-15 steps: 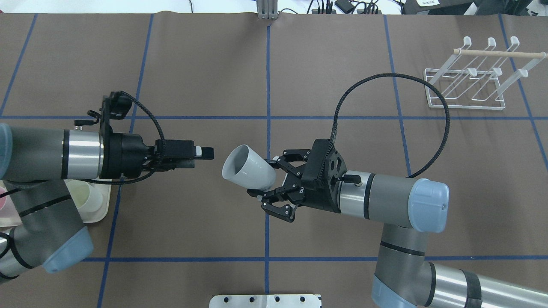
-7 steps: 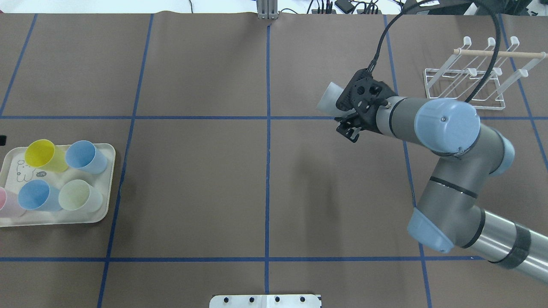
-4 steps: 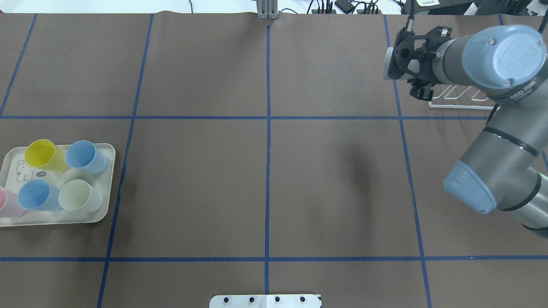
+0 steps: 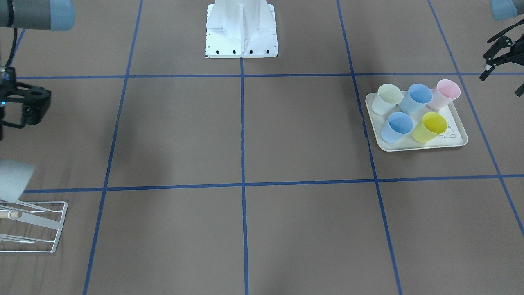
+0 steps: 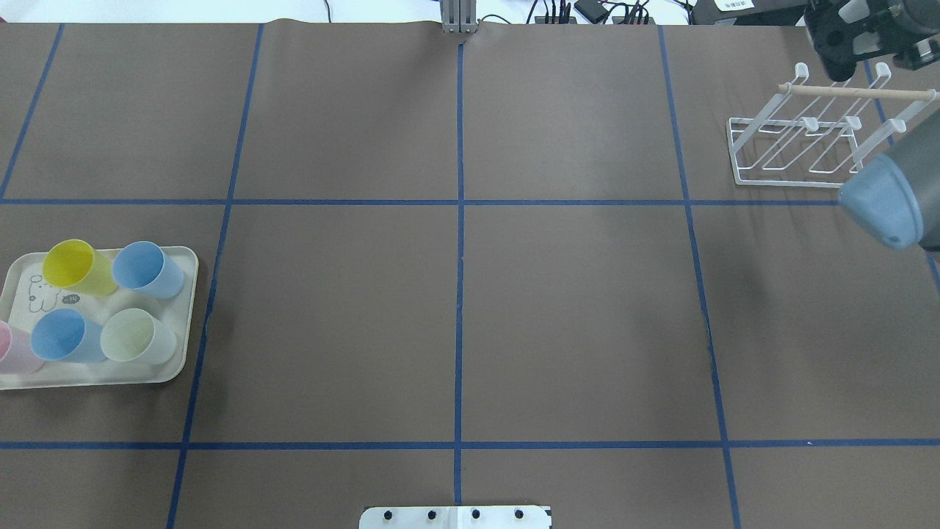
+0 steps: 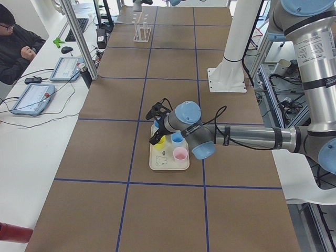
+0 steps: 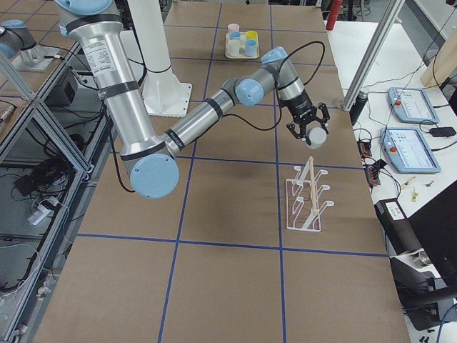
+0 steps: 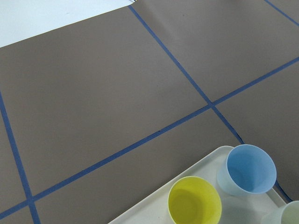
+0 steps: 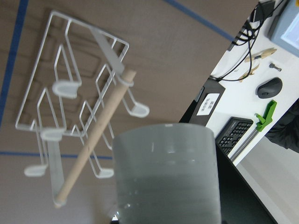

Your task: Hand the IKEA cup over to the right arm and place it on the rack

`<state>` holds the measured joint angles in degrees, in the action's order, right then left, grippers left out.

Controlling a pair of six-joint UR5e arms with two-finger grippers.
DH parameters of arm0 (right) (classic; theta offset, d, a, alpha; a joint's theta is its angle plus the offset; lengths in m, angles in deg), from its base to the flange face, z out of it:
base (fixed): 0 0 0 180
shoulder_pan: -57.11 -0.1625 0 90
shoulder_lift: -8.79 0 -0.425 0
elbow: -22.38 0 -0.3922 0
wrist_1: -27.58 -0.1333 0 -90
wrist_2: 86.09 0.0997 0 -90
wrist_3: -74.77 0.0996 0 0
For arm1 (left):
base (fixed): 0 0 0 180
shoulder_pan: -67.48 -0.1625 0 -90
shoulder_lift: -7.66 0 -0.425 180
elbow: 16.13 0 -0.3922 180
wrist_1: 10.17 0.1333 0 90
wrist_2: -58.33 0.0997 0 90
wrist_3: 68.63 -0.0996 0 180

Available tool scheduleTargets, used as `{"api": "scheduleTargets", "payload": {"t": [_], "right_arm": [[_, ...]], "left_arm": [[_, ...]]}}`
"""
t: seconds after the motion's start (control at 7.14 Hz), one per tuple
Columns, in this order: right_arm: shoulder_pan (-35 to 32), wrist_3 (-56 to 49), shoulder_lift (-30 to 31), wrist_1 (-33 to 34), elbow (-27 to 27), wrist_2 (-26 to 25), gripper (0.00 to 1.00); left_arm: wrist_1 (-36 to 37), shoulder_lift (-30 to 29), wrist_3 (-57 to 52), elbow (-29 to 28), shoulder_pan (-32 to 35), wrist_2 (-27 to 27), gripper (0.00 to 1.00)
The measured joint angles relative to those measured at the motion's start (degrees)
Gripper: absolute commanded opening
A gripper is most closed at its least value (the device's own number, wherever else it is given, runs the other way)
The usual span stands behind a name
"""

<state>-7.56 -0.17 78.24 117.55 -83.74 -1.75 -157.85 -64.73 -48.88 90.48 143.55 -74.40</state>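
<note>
Tech 1: Location of the cup (image 9: 166,177)?

Tech 2: Clamped between the fingers of the right tool (image 7: 311,131), at the end of the right arm (image 7: 214,107). Held in the air over the rack (image 5: 797,143), apart from its wires and from the wooden rod (image 9: 96,135). Pale grey. Seen lengthwise from the right wrist, with the rack beyond it.

Tech 1: Location of the rack?

Tech 2: Far right corner of the tabletop (image 5: 330,308). Flat on its base, prongs slanting up, rod lying across the top.

Tech 1: State of the left tool (image 4: 504,78)?

Tech 2: Fingers apart, only partly in frame from the front. Raised in the air beside the tray (image 5: 33,290).

Tech 1: Contents of the tray?

Tech 2: Five more cups, mouths up, packed close together: yellow cup (image 4: 430,127), pink cup (image 4: 446,93), pale green cup (image 4: 389,98), blue cup (image 4: 415,98), second blue cup (image 4: 397,126). Tray at the left edge of the tabletop, well apart from the rack.
</note>
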Motion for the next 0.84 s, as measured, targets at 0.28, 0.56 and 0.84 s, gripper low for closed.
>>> {"api": "scheduleTargets", "payload": {"t": [0.28, 0.56, 0.84], "right_arm": [[-1.93, -6.62, -1.17, -5.9, 7.36, -1.66, 0.0], [-2.17, -8.38, -1.49, -13.08, 14.35, -2.47, 0.0], [-1.91, -8.08, -0.58, -14.52, 15.96, -3.67, 0.0]], "left_arm": [[-0.4, 0.53, 0.01, 0.08, 0.04, -0.06, 1.0], [-0.67, 0.91, 0.18, 0.12, 0.04, -0.07, 1.0], [-0.76, 1.24, 0.27, 0.12, 0.04, -0.07, 1.0]]}}
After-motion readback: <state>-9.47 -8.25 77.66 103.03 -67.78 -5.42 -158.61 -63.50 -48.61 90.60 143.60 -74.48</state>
